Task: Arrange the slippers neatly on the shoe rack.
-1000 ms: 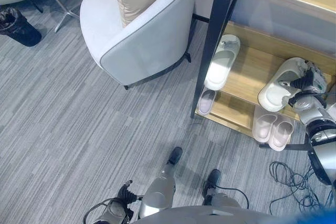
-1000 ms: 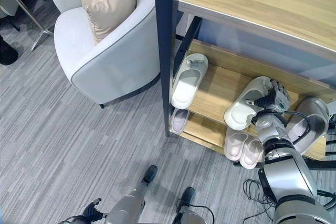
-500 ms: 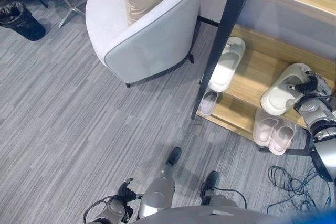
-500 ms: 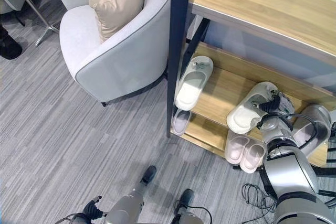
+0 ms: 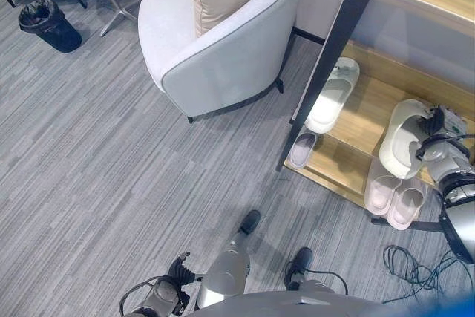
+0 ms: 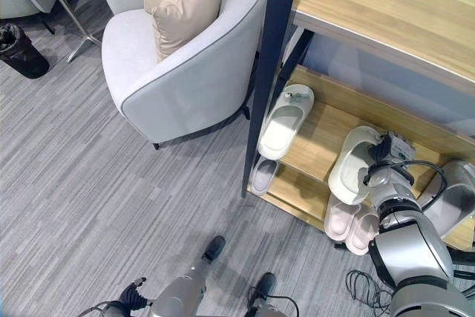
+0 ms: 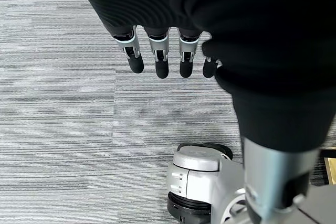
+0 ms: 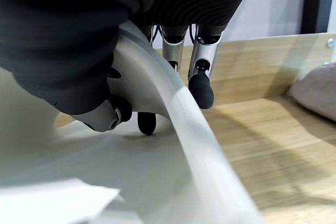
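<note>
Right hand [image 8: 126, 114]: pinched the rim of the white slipper [image 6: 350, 170] on the shoe rack [image 6: 319, 135].
Left hand [image 7: 163, 56]: hung slack-fingered over the carpet, holding nothing.
Mate [image 6: 284, 122]: 1 shelf-space away.
Risk: a skewed release could leave the slipper overhanging the edge.

Count, by kind, taken from the head views:

- White slippers: two, [image 6: 286, 123] and [image 6: 350, 174], centre right.
- Pink slippers: two, [image 6: 263, 176], [image 6: 340, 217], [image 6: 362, 229], lower right.
- Armchairs [image 6: 178, 79]: two.
- Cushions [image 6: 187, 7]: two.
- Bin [image 5: 50, 24]: one, upper left.
</note>
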Motion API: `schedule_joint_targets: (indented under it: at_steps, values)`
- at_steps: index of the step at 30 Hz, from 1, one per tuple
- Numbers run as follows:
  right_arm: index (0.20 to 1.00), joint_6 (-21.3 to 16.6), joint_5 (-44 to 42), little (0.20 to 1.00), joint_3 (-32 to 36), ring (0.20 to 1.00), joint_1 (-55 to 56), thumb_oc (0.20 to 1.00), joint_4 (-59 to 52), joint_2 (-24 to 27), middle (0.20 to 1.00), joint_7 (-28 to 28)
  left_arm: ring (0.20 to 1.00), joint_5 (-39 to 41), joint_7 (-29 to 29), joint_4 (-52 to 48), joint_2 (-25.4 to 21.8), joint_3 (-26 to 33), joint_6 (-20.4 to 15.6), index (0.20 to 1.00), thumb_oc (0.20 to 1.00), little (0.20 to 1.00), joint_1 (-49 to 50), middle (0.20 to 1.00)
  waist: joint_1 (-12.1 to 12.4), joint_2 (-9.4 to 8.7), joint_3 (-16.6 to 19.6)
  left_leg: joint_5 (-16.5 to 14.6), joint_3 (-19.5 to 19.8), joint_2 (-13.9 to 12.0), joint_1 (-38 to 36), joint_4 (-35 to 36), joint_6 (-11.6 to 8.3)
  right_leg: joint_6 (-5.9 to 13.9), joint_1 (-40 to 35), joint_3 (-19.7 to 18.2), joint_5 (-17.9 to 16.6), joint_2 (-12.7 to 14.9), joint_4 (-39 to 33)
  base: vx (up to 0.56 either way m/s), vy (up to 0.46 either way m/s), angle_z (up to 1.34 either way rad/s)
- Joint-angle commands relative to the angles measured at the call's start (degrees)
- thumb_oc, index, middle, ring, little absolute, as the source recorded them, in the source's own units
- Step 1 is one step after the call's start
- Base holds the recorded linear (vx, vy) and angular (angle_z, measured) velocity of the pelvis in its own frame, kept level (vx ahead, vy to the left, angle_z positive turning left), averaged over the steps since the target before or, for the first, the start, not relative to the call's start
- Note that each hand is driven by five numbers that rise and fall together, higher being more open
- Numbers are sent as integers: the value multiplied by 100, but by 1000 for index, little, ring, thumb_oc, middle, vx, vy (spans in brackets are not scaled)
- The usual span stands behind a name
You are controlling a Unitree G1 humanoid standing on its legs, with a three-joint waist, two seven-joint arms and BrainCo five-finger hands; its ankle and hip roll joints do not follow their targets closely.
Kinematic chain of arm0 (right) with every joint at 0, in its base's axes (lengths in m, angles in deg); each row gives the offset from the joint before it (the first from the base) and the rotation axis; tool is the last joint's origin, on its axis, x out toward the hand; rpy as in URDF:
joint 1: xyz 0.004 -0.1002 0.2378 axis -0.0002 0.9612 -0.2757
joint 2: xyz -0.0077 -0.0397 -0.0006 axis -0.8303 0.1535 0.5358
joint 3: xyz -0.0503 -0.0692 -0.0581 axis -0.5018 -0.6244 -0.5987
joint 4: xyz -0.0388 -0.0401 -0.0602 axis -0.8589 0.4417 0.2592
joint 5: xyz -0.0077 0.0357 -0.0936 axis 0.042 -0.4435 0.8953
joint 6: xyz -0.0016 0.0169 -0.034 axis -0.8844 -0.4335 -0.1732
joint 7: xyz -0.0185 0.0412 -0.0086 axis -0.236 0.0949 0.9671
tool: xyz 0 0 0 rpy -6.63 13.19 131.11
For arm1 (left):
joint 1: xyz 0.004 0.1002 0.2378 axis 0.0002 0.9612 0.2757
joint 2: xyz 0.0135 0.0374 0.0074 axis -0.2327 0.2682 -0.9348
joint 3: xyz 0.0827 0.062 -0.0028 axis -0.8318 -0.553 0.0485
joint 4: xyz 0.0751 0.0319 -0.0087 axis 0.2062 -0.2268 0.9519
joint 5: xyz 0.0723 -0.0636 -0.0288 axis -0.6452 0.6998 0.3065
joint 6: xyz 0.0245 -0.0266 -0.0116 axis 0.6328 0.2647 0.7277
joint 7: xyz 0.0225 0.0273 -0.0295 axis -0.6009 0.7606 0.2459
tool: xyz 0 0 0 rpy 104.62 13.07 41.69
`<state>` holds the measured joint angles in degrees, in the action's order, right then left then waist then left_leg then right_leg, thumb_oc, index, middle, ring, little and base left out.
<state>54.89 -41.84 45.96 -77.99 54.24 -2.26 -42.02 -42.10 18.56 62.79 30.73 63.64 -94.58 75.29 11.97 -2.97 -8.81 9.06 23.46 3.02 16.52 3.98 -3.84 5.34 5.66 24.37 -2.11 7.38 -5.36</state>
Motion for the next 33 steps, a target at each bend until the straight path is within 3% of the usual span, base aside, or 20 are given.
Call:
schedule_joint_targets:
  at_steps: [1,8,14,20,33]
  values:
    - [200,-108,224,200,-245,200,139,200,-633,37,200,-109,1000,-121,117,342,365,-128,10,1000,1000,1000,-192,1000,72,-205,-98,-550,-176,53,-298,102,-27,355,-299,136,194,188,36,0,0,0]
    - [200,-102,459,200,-362,200,-42,200,-1505,-123,200,-175,1000,15,57,328,351,-16,1,1000,1000,1000,-216,1000,54,-283,-152,-551,-166,53,-264,102,-11,348,-245,100,184,181,36,-3,5,0]
    - [200,-82,500,200,-401,200,-131,200,-1572,-191,200,-183,1000,44,62,343,335,-5,7,1000,1000,1000,-208,1000,82,-323,-165,-552,-135,76,-229,102,-6,356,-229,133,173,193,36,0,0,0]
    - [200,59,596,200,-346,200,-279,200,-1356,-150,200,-317,1000,80,55,333,312,-8,-4,1000,1000,1000,-235,1000,126,-350,-188,-544,-82,123,-173,102,2,372,-204,195,153,217,38,-1,20,4]
    - [200,-15,192,200,-528,200,-819,200,-388,-139,200,-257,1000,85,70,410,232,-112,-13,1000,1000,1000,-253,1000,214,-333,-178,-522,-35,201,-107,102,8,400,-154,235,113,283,36,0,1,0]
